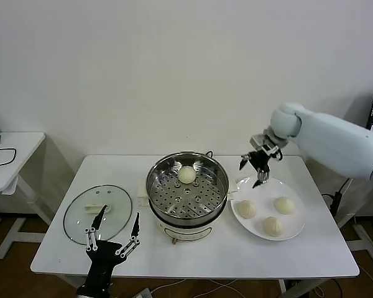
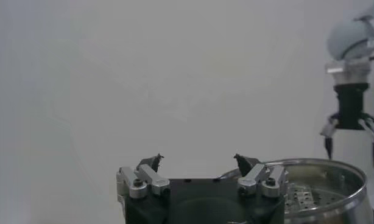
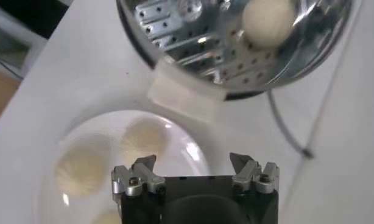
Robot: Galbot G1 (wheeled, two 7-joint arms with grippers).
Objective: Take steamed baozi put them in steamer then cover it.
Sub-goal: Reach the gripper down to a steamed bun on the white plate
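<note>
The right gripper [image 1: 257,168] is held wide and empty, three cream-white round baozi [image 1: 272,225] on a flat white plate [image 1: 298,228] just below its jaws; one baozi [image 1: 186,174] is seen in the shiny round steel steamer [image 1: 187,194] beside them; the left gripper [image 1: 115,227] is parked, spread wide, by the round glass lid [image 1: 97,213].

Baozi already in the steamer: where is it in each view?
Head view: the baozi lies on the perforated tray at the far side of the steamer, mid-table.
Left wrist view: not visible; only the steamer's rim and part of the tray show.
Right wrist view: the baozi lies inside the steamer, beyond the white plate.
Shared landmark: the steamer's shiny rim.
</note>
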